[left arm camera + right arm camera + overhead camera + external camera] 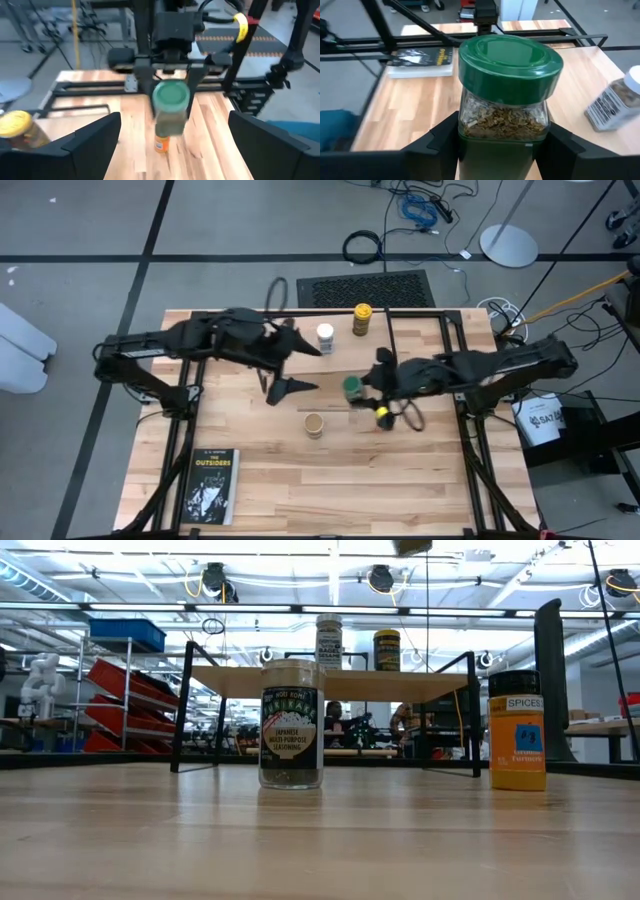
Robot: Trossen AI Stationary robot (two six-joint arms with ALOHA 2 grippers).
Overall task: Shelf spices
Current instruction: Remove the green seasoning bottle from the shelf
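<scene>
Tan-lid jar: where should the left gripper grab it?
Grip the tan-lid jar around its straight body below the lid, from the left gripper side: it stands upright and apart, and the right gripper holds the green-lid jar toward the other side.

Bright ceiling lamps point(383, 578) lit me evenly from overhead, casting only soft shadows on the table point(270, 480), while my left wrist view smeared with motion blur and my right wrist view kept the green-lidded jar point(506, 85) sharp.
</scene>
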